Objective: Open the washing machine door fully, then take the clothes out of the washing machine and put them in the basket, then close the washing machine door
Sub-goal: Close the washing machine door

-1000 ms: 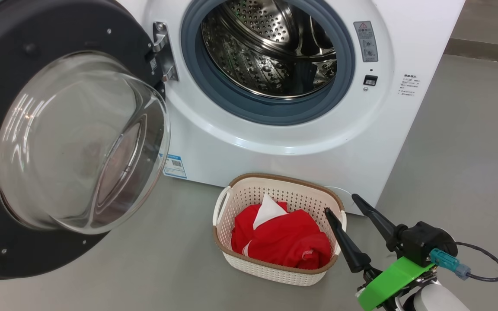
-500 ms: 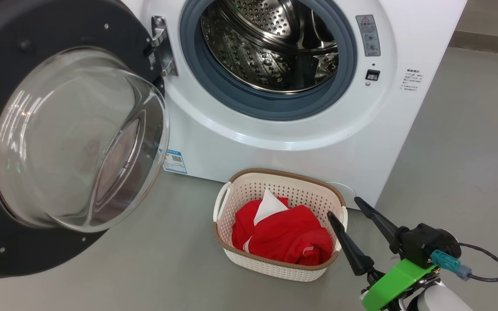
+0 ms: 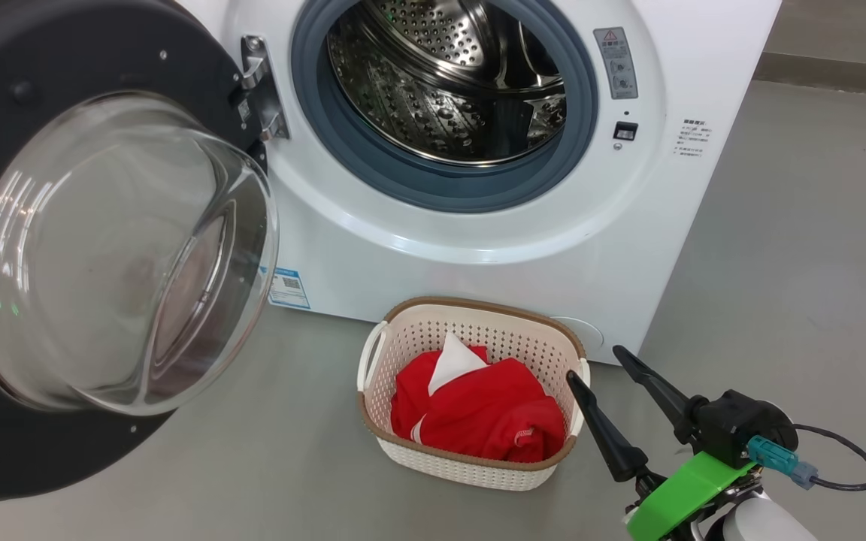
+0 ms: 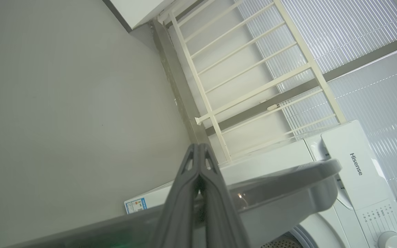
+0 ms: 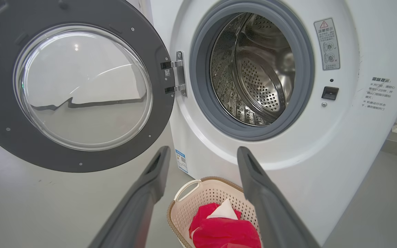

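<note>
Red clothes (image 3: 478,409) fill the basket (image 3: 470,314); drum (image 3: 448,83) bare.

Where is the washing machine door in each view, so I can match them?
Head view: the washing machine door, open, at far left.
Left wrist view: grey curved band along the bottom, behind the shut left tool; apparently the door's edge.
Right wrist view: upper left, glass facing the camera.
Shared landmark: the small blue label.
</note>
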### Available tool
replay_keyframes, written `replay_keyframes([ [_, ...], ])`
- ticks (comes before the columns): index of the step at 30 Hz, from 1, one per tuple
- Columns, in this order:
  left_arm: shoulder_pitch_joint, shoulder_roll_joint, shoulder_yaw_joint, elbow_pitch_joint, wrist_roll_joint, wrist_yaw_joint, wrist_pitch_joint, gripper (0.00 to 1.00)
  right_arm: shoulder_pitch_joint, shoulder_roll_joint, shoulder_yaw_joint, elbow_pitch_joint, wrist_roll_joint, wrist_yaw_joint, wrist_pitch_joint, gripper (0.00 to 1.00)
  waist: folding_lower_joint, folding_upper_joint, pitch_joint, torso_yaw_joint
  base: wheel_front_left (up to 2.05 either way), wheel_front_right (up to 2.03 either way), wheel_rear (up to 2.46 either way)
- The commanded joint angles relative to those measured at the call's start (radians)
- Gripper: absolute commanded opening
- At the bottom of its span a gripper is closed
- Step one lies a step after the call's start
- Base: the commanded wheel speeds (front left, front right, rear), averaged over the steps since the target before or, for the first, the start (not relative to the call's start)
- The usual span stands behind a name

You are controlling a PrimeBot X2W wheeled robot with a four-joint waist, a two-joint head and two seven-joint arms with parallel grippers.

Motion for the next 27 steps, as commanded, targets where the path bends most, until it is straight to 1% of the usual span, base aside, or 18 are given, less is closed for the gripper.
replay_keyframes([
  [1,-0.027,0.052,0.013,-0.029,-0.013,-0.016,0.030,0.00,-0.022,-0.002,0.012,-0.021,0.007,0.000,-0.006,1.00,0.0000,-0.0001,0.001,-0.001,0.00,0.00,0.00],
  [5,0.002,0.051,-0.012,-0.059,-0.017,-0.033,0.088,0.00,-0.023,0.003,0.008,-0.021,0.007,0.000,-0.006,1.00,0.0000,-0.0001,0.003,-0.005,0.00,0.00,0.00],
  [8,0.020,0.042,-0.019,-0.079,-0.022,-0.038,0.109,0.00,-0.024,0.006,0.004,-0.022,0.007,0.000,-0.006,1.00,0.0000,-0.0001,0.003,-0.006,0.00,0.00,0.00],
  [11,0.051,0.019,-0.018,-0.123,-0.043,-0.041,0.138,0.00,-0.021,0.012,-0.001,-0.021,0.009,0.000,-0.006,1.00,0.0000,-0.0001,0.000,-0.005,0.00,0.00,0.00],
  [27,0.180,-0.086,-0.009,-0.367,-0.125,0.004,0.250,0.00,-0.013,0.030,-0.009,-0.020,0.007,0.000,-0.006,1.00,0.0000,-0.0001,-0.010,0.010,0.00,0.00,0.00],
])
